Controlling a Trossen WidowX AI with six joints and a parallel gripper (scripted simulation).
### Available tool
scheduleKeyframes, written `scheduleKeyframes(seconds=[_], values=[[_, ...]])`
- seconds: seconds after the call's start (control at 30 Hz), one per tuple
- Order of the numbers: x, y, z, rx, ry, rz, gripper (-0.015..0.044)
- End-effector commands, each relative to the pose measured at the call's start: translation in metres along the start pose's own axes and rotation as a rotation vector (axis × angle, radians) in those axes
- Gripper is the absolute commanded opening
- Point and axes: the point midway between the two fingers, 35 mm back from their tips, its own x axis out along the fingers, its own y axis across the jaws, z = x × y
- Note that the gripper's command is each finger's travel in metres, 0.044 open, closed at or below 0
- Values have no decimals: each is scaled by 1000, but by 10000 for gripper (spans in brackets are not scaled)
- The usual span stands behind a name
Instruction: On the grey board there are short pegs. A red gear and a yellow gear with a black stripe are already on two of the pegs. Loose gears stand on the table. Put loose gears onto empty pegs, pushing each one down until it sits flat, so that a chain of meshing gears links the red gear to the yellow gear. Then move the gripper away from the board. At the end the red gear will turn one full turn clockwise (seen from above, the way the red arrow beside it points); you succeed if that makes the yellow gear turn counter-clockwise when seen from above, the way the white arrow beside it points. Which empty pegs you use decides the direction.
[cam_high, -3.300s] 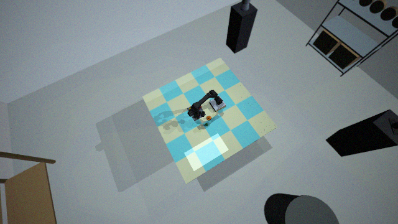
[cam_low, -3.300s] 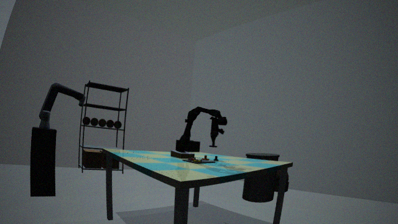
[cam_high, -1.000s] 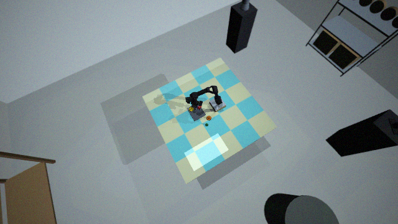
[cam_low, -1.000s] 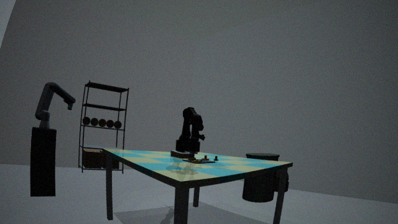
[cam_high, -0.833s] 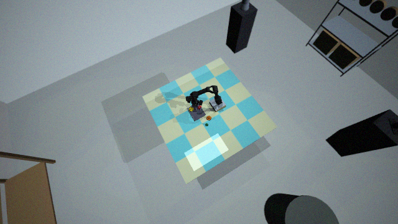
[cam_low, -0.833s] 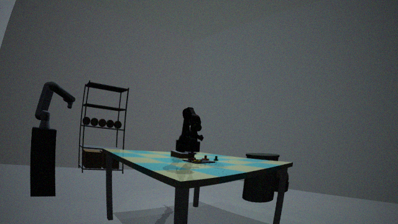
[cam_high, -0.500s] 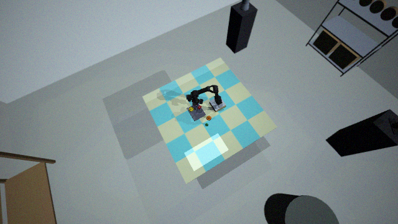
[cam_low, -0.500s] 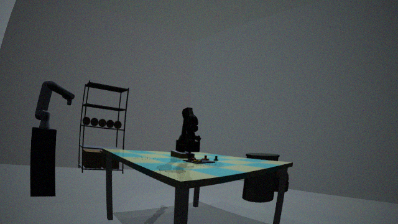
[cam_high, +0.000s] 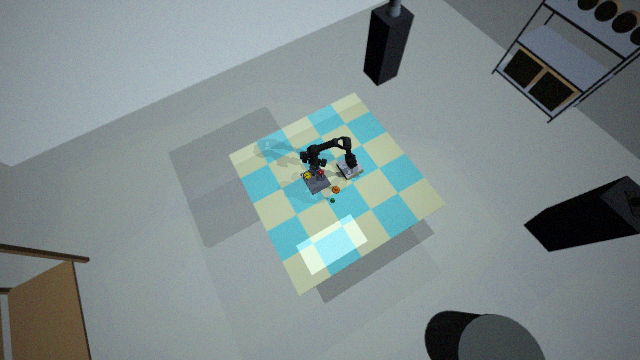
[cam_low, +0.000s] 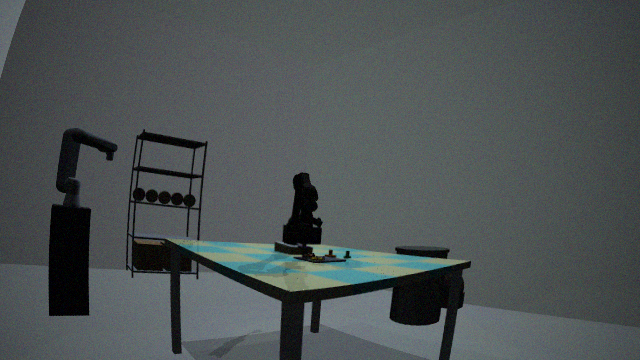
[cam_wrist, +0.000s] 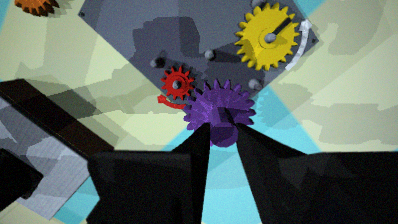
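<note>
My gripper (cam_wrist: 221, 128) is shut on the upright handle of a purple gear (cam_wrist: 202, 111), held raised over the near corner of the grey board (cam_wrist: 112, 30) (cam_high: 315, 187). The red gear (cam_wrist: 169, 80) (cam_high: 320, 172) is on its peg, just up-left of the purple gear in the wrist view. The yellow gear (cam_wrist: 252, 45) (cam_high: 305, 175) is farther up-right. Empty pegs show at left (cam_wrist: 158, 62), middle (cam_wrist: 210, 54) and right (cam_wrist: 255, 84). The purple gear hides the board's near corner. An orange gear (cam_wrist: 36, 6) (cam_high: 335, 189) (cam_low: 330, 254) and a green gear (cam_high: 332, 200) (cam_low: 347, 255) stand on the table.
The arm's base stands on a pale block (cam_wrist: 65, 182) (cam_high: 354, 174), left of the gripper in the wrist view. The table (cam_high: 385, 175) (cam_low: 235, 255) has a blue and cream checked top. A red arrow (cam_wrist: 172, 103) and a white arrow (cam_wrist: 302, 42) lie beside their gears.
</note>
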Motion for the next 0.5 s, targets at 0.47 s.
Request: scheduleKeyframes(seconds=[0.47], values=[[11,0,1,-108,-4,-3,0]])
